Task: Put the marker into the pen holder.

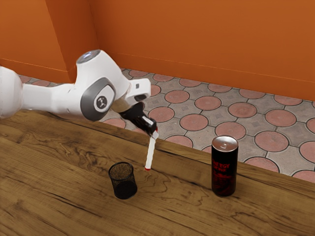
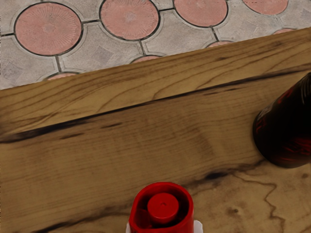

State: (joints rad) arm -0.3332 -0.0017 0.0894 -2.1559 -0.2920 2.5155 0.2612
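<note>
1. The marker (image 1: 151, 153) is grasped between the jaws of the gripper (image 1: 155, 131); it is hung below them, slightly tilted, with a red end pointed down.
2. Lower than the jaws, toward the exterior view's left, the black mesh pen holder (image 1: 124, 183) is stood upright on the wooden table (image 1: 59, 172), apart from the marker.
3. Farther from the jaws, toward the exterior view's right, an upright drink can (image 1: 224, 169) is placed.
</note>
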